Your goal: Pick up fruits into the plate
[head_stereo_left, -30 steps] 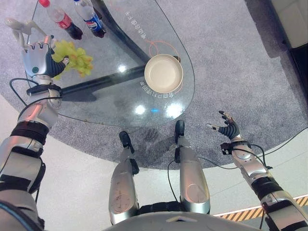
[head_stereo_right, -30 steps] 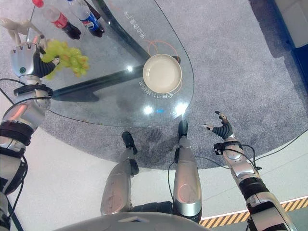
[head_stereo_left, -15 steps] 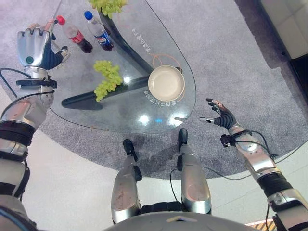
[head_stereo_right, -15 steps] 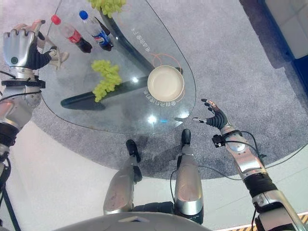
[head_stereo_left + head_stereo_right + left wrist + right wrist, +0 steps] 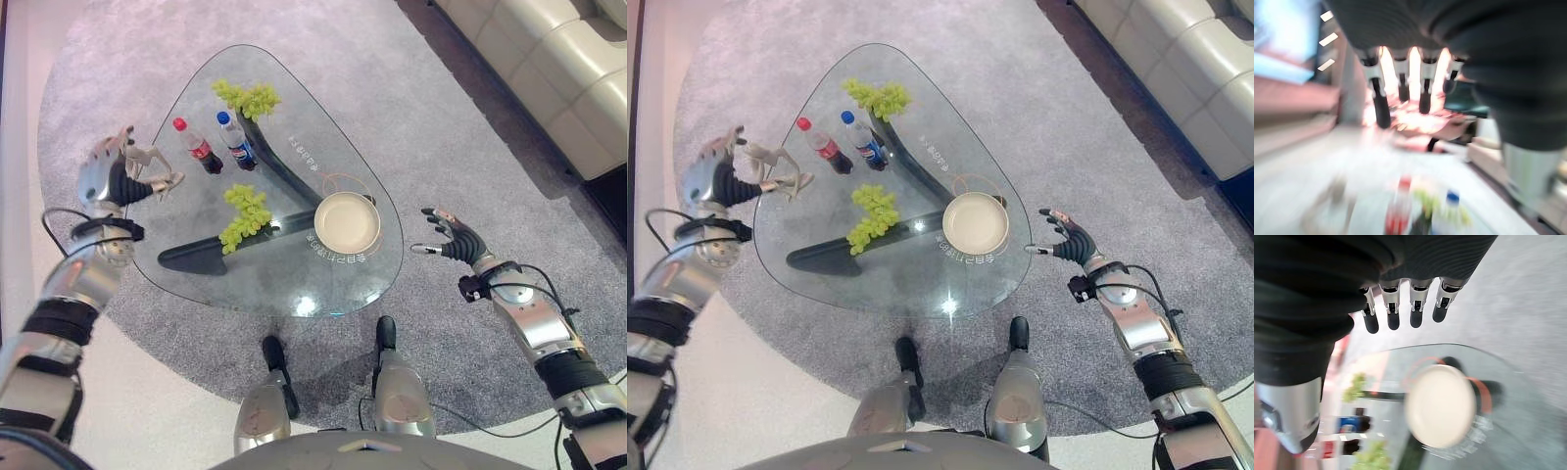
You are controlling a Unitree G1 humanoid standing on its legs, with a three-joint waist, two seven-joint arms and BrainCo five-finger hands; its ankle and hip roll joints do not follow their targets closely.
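Glass table [image 5: 196, 289], seen from above. On it: two bunches of green grapes, two bottles, one plate, one small pale figurine [image 5: 155, 168].

First grape bunch [image 5: 243, 217] near the middle of the glass, just left of the empty cream plate [image 5: 347, 222]; second grape bunch [image 5: 250, 98] at the far end. Red-capped bottle [image 5: 197, 145] and blue-capped bottle [image 5: 235, 141] side by side between the bunches.

Left hand [image 5: 108, 178] at the table's left edge, beside the figurine, well apart from both bunches; fingers relaxed, holding nothing. Right hand [image 5: 453, 240] off the table's right edge, fingers spread and empty, near the plate.
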